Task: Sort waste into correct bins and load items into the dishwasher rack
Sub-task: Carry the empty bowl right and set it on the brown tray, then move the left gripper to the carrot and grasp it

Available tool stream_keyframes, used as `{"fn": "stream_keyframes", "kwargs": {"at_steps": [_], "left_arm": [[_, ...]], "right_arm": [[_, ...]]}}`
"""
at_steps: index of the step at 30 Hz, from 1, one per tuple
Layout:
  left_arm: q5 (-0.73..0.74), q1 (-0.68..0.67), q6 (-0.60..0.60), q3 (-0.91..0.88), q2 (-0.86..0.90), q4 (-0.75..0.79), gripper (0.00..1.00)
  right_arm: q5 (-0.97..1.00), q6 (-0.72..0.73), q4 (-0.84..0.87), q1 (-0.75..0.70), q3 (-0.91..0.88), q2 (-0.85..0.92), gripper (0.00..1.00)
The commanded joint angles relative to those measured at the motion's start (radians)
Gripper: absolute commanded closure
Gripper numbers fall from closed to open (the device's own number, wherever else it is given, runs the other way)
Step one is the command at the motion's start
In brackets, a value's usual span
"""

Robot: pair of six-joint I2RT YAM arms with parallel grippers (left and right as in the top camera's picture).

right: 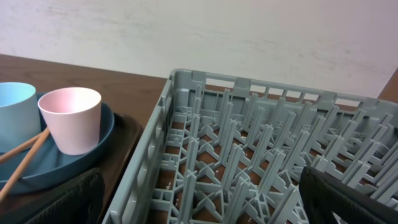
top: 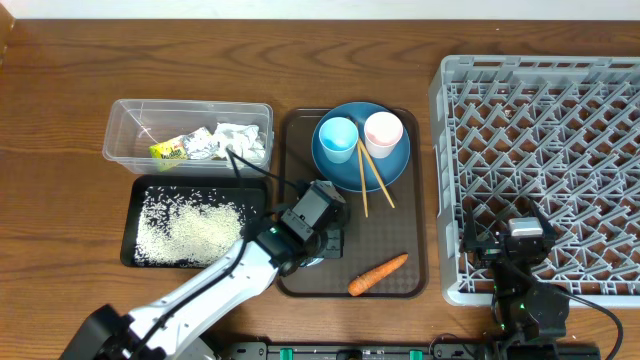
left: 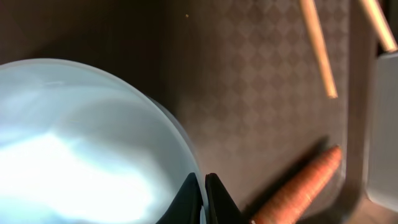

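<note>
Left gripper sits at the bottom edge of its wrist view, its two dark fingers pressed together on the thin rim of the light blue bowl, which fills the lower left of that frame. The bowl rests on the brown tray. Just to the lower right lies the carrot, apart from the bowl, and the ends of the two chopsticks reach in from the top right.

From overhead, this gripper hangs over the lower left part of the brown tray, hiding nearly all of the bowl. The carrot lies near the tray's bottom edge. Higher on the tray the blue plate carries the light blue cup and the pink cup side by side, both upright, with the chopsticks slanting off the plate's lower rim onto the tray.

In the left of the frame, the clear tub holds crumpled paper and the yellow-green wrapper. The black tray just below it holds the rice.

At the lower right, the right gripper hovers above the near left corner of the dishwasher rack. Its fingers are spread wide and hold nothing.
</note>
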Motion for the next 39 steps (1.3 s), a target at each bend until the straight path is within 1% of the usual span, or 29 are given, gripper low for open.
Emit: {"fn": "stream_keyframes", "kwargs": {"at_steps": [1,4,5,6,11,12,13,14,18,22,23,28,32,34,37,39], "left_arm": [[-0.03,-0.001,-0.005,0.003,0.047,0.016,0.94],[-0.03,-0.001,-0.005,0.003,0.055,0.035,0.92],[-0.03,-0.001,-0.005,0.005,0.052,0.043,0.87],[-0.031,-0.001,-0.004,0.008,0.05,0.048,0.85],[-0.087,-0.001,0.049,0.035,0.042,0.05,0.84],[-0.1,-0.001,0.052,0.038,0.042,0.05,0.83],[-0.104,-0.001,0.06,0.04,0.042,0.05,0.79],[-0.104,-0.001,0.077,0.042,0.042,0.05,0.79],[-0.103,-0.001,0.145,0.063,0.038,0.045,0.79],[-0.103,-0.001,0.146,0.089,0.0,0.0,0.8],[-0.103,-0.001,0.146,0.093,-0.018,-0.014,0.85],[-0.092,-0.018,0.145,0.094,-0.114,-0.084,0.93],[-0.064,-0.084,0.146,0.094,-0.169,-0.142,0.94],[-0.058,-0.142,0.148,0.094,-0.171,-0.154,0.94],[-0.062,-0.246,0.183,0.093,-0.156,-0.15,0.94],[-0.093,-0.309,0.188,0.092,-0.135,-0.148,0.94]], "right_arm": [[0.006,0.007,-0.003,0.002,-0.002,-0.002,0.01],[0.006,0.007,-0.003,0.002,-0.002,-0.002,0.01],[0.006,0.007,-0.003,0.002,-0.002,-0.002,0.01],[0.006,0.007,-0.003,0.002,-0.002,-0.002,0.01],[0.006,0.007,-0.003,0.002,-0.002,-0.002,0.01],[0.006,0.007,-0.003,0.002,-0.002,-0.001,0.01],[0.006,0.007,-0.003,0.002,-0.002,-0.001,0.01],[0.006,0.007,-0.002,0.002,-0.002,-0.001,0.01],[0.006,0.007,-0.003,0.002,-0.002,-0.002,0.01],[0.006,0.007,-0.003,0.002,-0.002,-0.001,0.01],[0.006,0.007,-0.003,0.002,-0.002,-0.001,0.01],[0.006,0.007,-0.003,0.002,-0.002,-0.001,0.01],[0.006,0.007,-0.003,0.002,-0.002,-0.002,0.01],[0.006,0.007,-0.003,0.002,-0.002,-0.001,0.01],[0.006,0.007,-0.003,0.002,-0.002,-0.001,0.01],[0.006,0.007,-0.003,0.002,-0.002,-0.001,0.01]]}}
